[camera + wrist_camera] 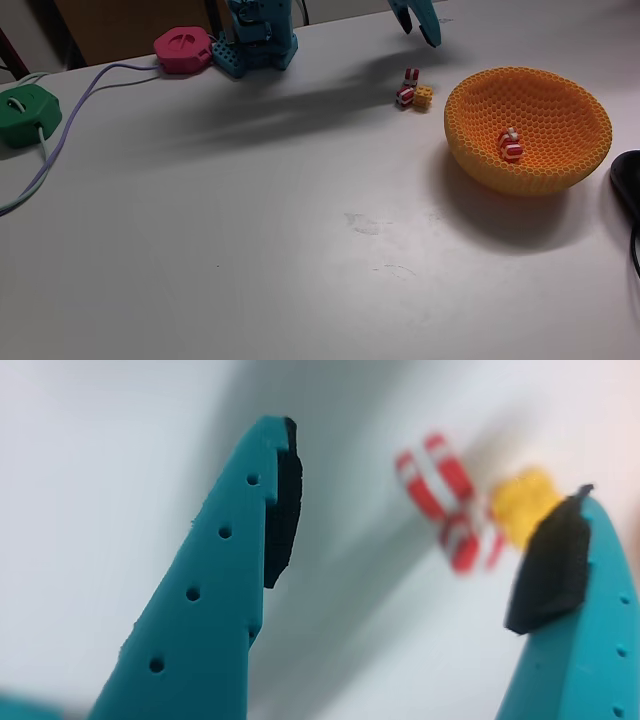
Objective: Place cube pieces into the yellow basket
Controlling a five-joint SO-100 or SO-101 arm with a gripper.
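Observation:
In the fixed view the orange-yellow honeycomb basket (528, 128) sits at the right with one red-and-white striped cube (511, 145) inside. To its left on the table lie two striped cubes (408, 86) and a yellow cube (424, 96), touching each other. My teal gripper (420, 28) hangs above and just behind them at the top edge. In the wrist view my gripper (430, 520) is open, nothing between its black-padded fingers (285, 500), and the striped cubes (445, 495) and the yellow cube (525, 500) show blurred beyond the gap, toward the right finger.
The arm's teal base (255, 40) stands at the back. A pink hexagonal box (183, 48) and a green one (25, 112) with cables lie at the back left. A black object (628, 185) sits at the right edge beside the basket.

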